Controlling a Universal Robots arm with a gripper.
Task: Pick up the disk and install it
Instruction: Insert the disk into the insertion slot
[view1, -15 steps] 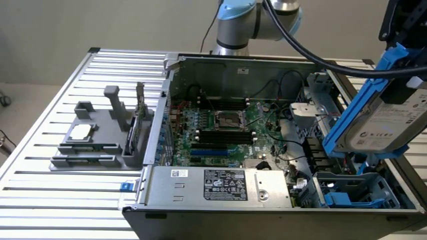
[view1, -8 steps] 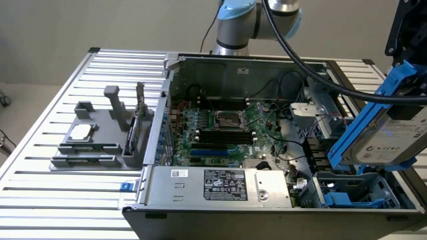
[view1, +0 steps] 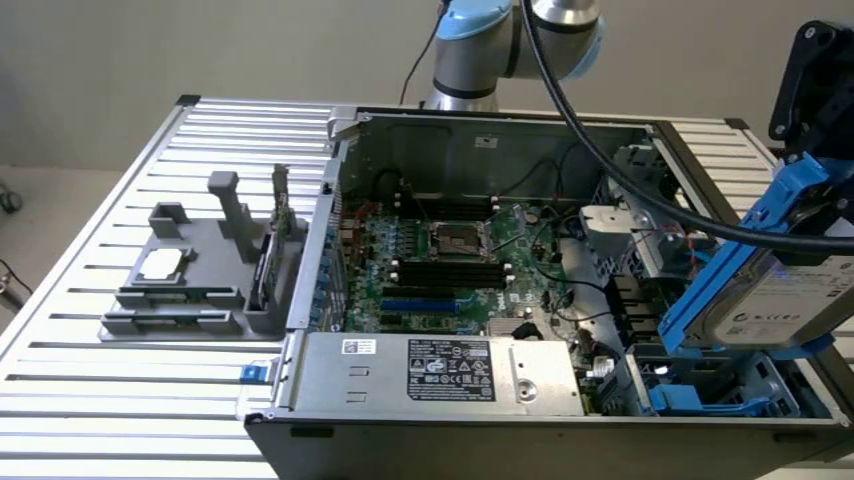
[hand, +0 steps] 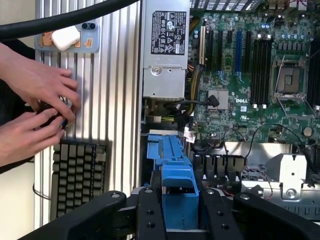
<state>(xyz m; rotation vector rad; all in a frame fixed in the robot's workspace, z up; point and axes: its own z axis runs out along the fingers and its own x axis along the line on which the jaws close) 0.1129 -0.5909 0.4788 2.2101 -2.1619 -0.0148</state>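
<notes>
The disk (view1: 785, 298) is showing smooth silver-grey metal under a white label, its frame shining as glossy blue plastic — the claw (hand: 176, 200) is looking matt black. The bench (view1: 80, 400) is gleaming as ribbed bare metal, and the power supply (view1: 400, 370) is showing duller grey sheet metal.

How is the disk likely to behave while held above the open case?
The disk is probably stiff: metal body in a blue plastic carrier. Likely heavy for its size, so it could swing or slip, since the gripper seems to clamp just the carrier's end.
</notes>
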